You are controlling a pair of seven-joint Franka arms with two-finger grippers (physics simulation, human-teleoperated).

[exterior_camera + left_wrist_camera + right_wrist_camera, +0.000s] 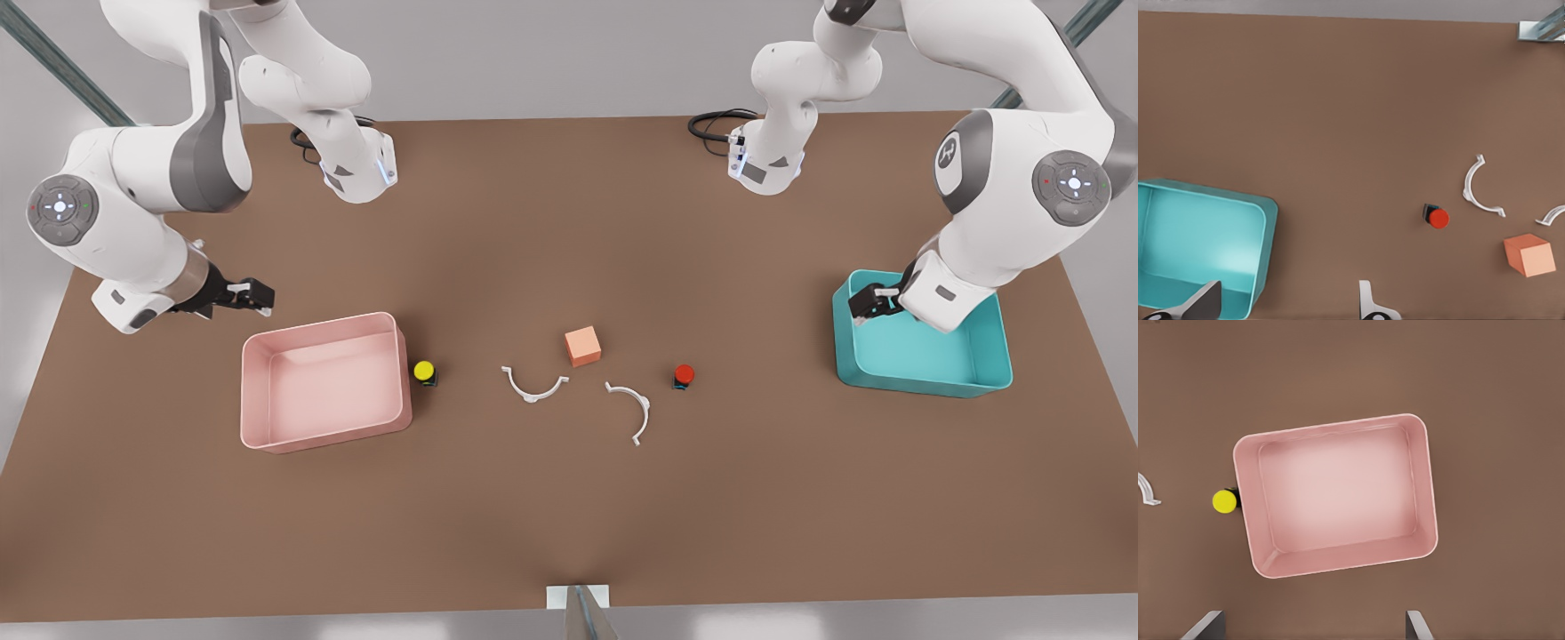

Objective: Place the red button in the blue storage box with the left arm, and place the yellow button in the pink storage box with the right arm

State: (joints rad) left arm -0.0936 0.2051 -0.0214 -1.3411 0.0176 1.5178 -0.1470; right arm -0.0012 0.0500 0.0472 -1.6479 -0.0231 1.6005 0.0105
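The left gripper (867, 305), fingers spread and empty, is hovering over the teal-blue plastic storage box (925, 373), whose long axis is running 9-to-3 in the front view. The red-capped push button (683, 375) is sitting upright on the brown tabletop (569, 498) at that box's 9 o'clock. The right gripper (258, 295), fingers released, is hanging at 10 o'clock of the pale pink plastic storage box (253, 391), with the yellow-capped push button (425, 372) upright just beside its 3 o'clock wall.

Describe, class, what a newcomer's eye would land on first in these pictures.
Two tubs stand out: the pink storage box at the front view's left, the yellow button beside it, and the blue storage box at its right. The red button sits mid-table. The open left gripper hovers over the blue box.
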